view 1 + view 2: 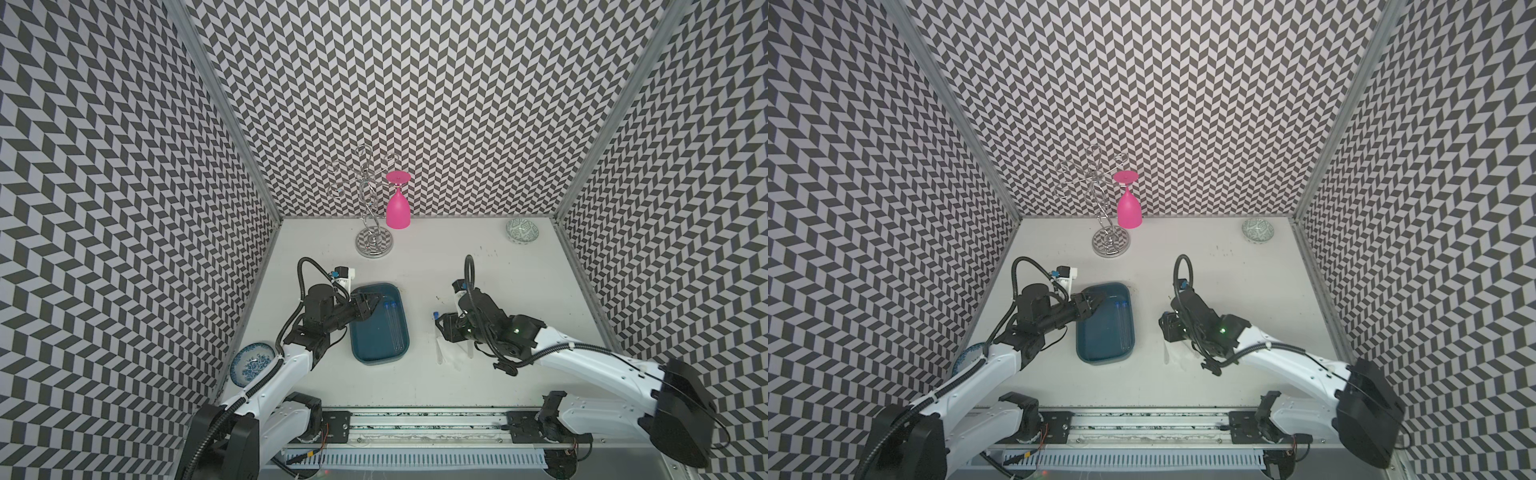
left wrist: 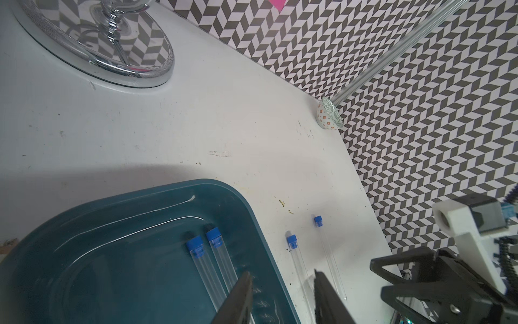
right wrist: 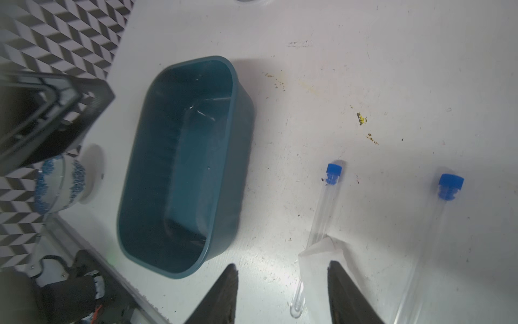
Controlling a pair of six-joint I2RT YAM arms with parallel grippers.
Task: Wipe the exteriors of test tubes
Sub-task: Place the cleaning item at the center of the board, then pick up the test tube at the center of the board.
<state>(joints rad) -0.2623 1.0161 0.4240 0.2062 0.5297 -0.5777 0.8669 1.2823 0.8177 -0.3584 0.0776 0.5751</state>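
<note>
Clear round-bottomed test tubes (image 2: 208, 276), smooth teal tray (image 2: 98, 280)

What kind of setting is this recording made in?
Likely a staged robot test cell, not a real lab: chevron-patterned walls box in a white table, two robot arms sit on a front rail, and props like capped test tubes and a teal tray lie out.

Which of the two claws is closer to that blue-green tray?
Left. The left gripper hangs over the far end of the tray; the right gripper is off to its side, over test tubes on the table.
</note>
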